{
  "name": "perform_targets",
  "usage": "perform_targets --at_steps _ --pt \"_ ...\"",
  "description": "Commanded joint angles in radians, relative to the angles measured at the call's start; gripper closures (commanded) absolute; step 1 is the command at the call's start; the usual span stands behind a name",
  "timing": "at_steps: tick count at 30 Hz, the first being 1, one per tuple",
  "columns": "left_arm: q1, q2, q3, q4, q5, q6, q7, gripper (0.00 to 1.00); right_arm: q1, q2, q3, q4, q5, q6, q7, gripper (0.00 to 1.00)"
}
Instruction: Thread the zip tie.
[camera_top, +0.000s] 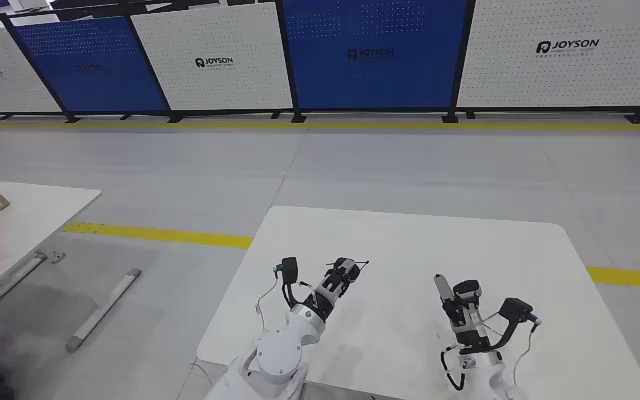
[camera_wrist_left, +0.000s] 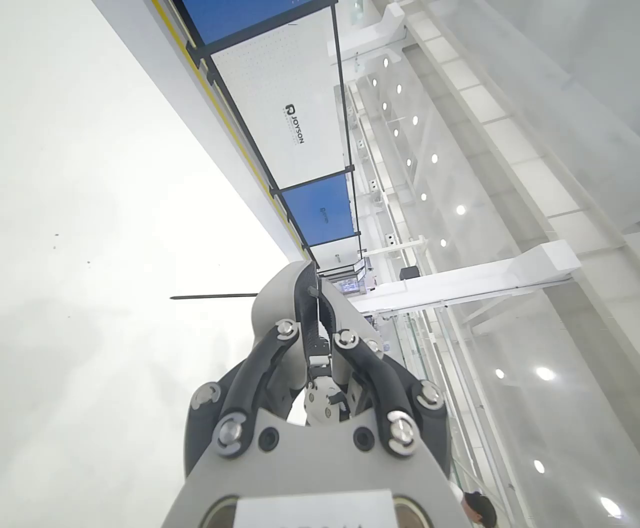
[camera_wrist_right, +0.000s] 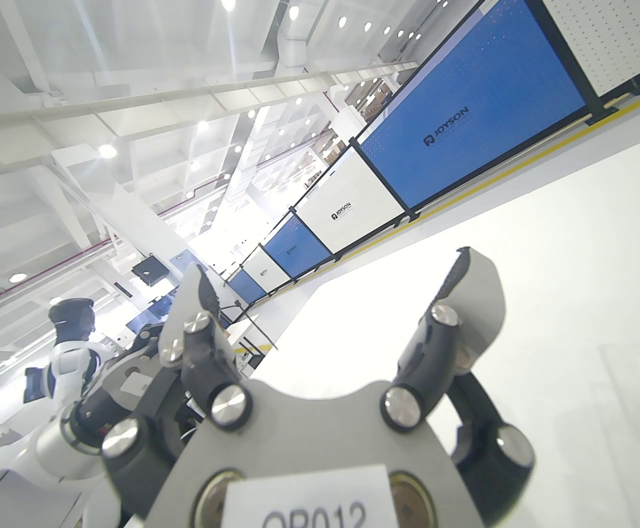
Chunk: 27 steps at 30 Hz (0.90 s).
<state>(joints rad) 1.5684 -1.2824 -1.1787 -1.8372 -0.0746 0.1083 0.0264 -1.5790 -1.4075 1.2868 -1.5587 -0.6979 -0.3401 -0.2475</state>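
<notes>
Left end effector (camera_wrist_left: 315, 291) gripping zip tie (camera_wrist_left: 212, 297), table (camera_wrist_left: 75, 175)

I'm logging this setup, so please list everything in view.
zip tie: one, black, clamped in the left gripper
table: one, white, under both arms
second table: one, white, top view's left edge
bar: one, grey, on the floor between the tables
panels: five, alternating blue and white, far side
floor lines: two, yellow, one by the panels, one passing the table
left gripper: one, grey and black, shut on the zip tie
right gripper: one, grey and black, open, empty

left claw (camera_wrist_left: 315, 292) pinched closed | right claw (camera_wrist_right: 334, 268) spread wide | arms forward
</notes>
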Motion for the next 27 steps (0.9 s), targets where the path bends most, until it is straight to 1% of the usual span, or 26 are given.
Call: perform_targets --at_steps 1,8,10,11,13,14,17,20,23,24,25,27 --pt "0.000 0.000 0.000 0.000 -0.002 0.000 0.001 1.00 0.000 0.000 0.000 0.000 -0.001 0.000 -0.001 0.00" --pt "0.000 0.000 0.000 0.000 -0.002 0.000 0.001 1.00 0.000 0.000 0.000 0.001 -0.001 0.002 0.001 0.00" --pt "-0.003 -0.001 -0.003 0.004 -0.010 -0.005 0.004 1.00 0.000 0.000 0.006 -0.005 -0.004 0.022 -0.007 0.00" --pt "-0.004 -0.001 -0.006 0.008 -0.014 -0.005 0.005 1.00 -0.003 0.001 0.015 -0.010 0.004 0.023 -0.016 0.00" --pt "-0.005 -0.001 -0.018 0.014 -0.036 -0.002 0.014 1.00 -0.018 0.003 0.042 -0.022 0.058 0.004 -0.020 0.00" --pt "-0.006 -0.002 -0.026 0.020 -0.050 -0.001 0.020 1.00 -0.026 0.005 0.067 -0.033 0.095 0.000 -0.026 0.00" --pt "-0.006 -0.003 -0.043 0.036 -0.085 0.000 0.025 1.00 -0.056 0.014 0.127 -0.073 0.197 0.000 -0.018 0.00" --pt "-0.008 -0.003 -0.056 0.050 -0.115 -0.002 0.025 1.00 -0.080 0.021 0.182 -0.093 0.278 0.000 -0.027 0.00" --pt "-0.014 -0.004 -0.064 0.067 -0.131 -0.006 0.028 1.00 -0.089 0.025 0.234 -0.084 0.362 0.000 -0.029 0.00" --pt "-0.021 -0.005 -0.068 0.079 -0.144 -0.004 0.034 1.00 -0.086 0.026 0.249 -0.066 0.400 0.014 -0.011 0.00" --pt "-0.028 -0.006 -0.069 0.090 -0.152 -0.002 0.033 1.00 -0.086 0.026 0.249 -0.066 0.400 0.014 -0.011 0.00" --pt "-0.028 -0.006 -0.069 0.090 -0.152 -0.002 0.033 1.00 -0.086 0.026 0.249 -0.066 0.400 0.014 -0.011 0.00"
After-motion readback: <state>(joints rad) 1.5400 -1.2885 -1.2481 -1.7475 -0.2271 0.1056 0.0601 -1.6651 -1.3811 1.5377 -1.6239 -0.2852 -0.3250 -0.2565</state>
